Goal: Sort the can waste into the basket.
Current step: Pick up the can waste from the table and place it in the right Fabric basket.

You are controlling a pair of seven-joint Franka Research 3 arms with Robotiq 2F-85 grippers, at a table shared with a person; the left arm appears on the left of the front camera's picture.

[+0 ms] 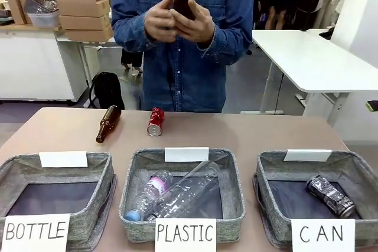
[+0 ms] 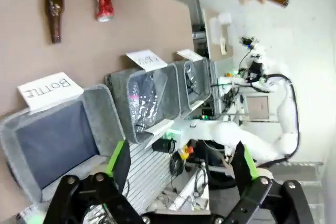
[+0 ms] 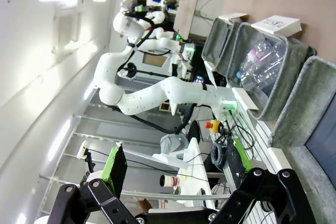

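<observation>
Both grippers stand spread wide and hold nothing. The left gripper and the right gripper each sit on my side of the row of baskets, well apart from the work.

One silver-and-black can lies inside the CAN basket, at my far right. The red can lies on the table beyond the PLASTIC basket, just beside a brown bottle.

Governing relation: the red can sits slightly to my left of centre, with the target basket on the opposite side. Its long axis appears to run near-to-far, with the silver end toward me. I judge the left arm the nearer for pickup. The fingers should straddle the can across its width, followed by a carry rightward.
</observation>
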